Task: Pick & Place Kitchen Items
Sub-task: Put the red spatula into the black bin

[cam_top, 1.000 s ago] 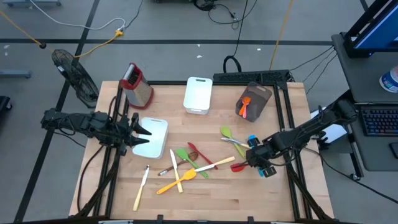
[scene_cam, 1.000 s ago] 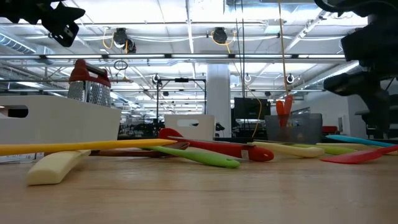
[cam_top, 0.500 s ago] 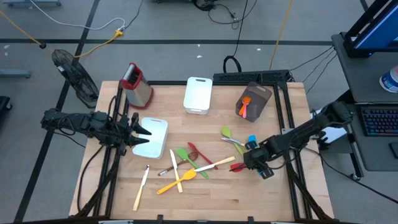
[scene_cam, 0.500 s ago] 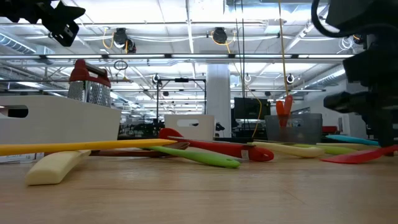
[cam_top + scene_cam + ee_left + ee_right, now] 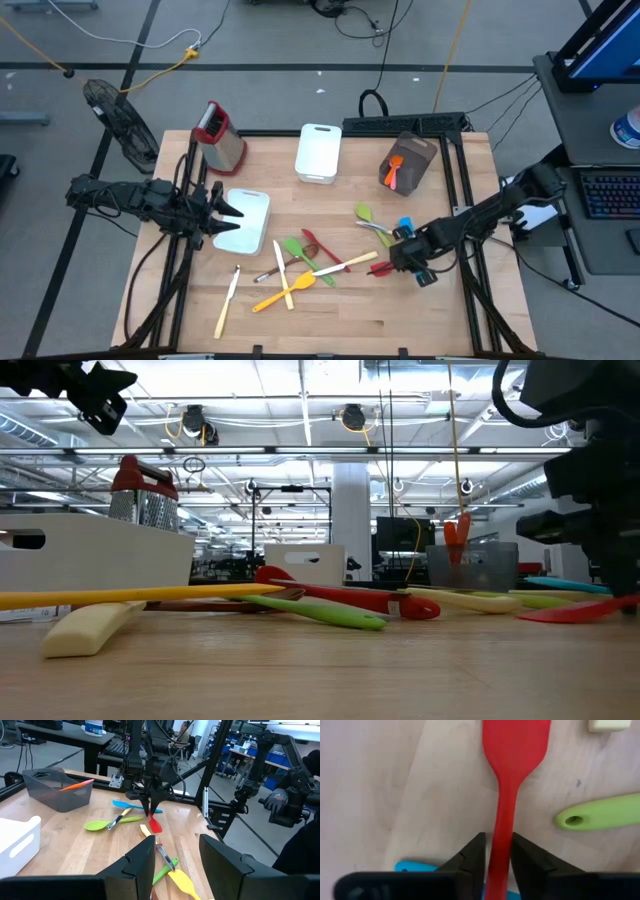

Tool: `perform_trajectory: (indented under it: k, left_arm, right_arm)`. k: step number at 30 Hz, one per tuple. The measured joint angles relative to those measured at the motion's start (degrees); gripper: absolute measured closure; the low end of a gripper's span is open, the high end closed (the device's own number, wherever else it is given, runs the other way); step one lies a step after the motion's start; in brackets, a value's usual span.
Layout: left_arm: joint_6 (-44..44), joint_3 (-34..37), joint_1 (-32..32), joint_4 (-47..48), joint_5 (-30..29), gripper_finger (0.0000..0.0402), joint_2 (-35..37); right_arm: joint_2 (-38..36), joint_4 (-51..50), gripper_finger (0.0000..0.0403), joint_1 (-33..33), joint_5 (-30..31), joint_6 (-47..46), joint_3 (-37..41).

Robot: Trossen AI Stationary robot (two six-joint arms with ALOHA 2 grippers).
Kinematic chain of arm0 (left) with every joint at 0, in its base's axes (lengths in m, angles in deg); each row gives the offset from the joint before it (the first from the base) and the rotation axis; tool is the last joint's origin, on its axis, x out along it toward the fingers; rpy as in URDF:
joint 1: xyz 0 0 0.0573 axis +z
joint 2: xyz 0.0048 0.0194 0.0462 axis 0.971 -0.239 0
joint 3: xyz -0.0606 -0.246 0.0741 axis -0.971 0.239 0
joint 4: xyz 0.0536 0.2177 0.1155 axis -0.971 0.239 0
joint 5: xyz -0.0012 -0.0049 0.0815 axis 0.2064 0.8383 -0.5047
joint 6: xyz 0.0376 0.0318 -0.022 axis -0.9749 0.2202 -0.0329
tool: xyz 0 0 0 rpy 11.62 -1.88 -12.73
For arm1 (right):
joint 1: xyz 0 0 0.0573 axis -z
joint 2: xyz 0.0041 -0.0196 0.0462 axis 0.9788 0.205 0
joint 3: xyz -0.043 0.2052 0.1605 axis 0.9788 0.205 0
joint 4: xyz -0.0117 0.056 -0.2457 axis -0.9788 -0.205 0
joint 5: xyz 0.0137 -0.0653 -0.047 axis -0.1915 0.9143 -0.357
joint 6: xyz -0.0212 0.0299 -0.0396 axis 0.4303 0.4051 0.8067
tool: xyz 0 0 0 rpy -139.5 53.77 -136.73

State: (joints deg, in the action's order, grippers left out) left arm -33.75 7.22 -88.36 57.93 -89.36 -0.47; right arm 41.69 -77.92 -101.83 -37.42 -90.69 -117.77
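The right gripper (image 5: 494,851) is lowered to the wooden table (image 5: 440,310) at its right side, and its two dark fingers (image 5: 470,855) are seen closed in against the thin handle of a red spatula (image 5: 507,795), one on each side of it; the spatula lies flat on the wood with its blade pointing away from the gripper toward the middle of the table. Just beside the handle, a blue utensil (image 5: 412,867) and the holed end of a green utensil (image 5: 600,812) lie on the table. The left gripper (image 5: 228,211) is held above the left part of the table, over a white tray (image 5: 252,225), with its fingers (image 5: 132,865) apart and nothing between them. Near the middle of the table, a loose cluster of utensils is spread out: a yellow spatula (image 5: 275,296), a green spoon (image 5: 297,250), a cream knife (image 5: 227,303) and another cream-handled knife (image 5: 345,264). At the far edge stand a metal box grater (image 5: 220,137), a white bin (image 5: 319,152) and a grey bin (image 5: 410,160) holding orange utensils (image 5: 394,170).
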Motion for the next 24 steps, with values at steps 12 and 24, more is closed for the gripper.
perform_trajectory:
  k: [12,24]
  left_arm:
    - [-0.24,0.0,0.0,-0.01,-0.02,0.0245,-0.03]
    - [-0.51,0.0,0.0,-1.5,-0.04,0.0245,-0.03]
  right_arm:
    - [-3.43,1.45,0.0365,0.02,-3.67,-4.32,0.01]
    - [-13.52,2.95,0.038,0.28,-3.74,-17.23,-0.08]
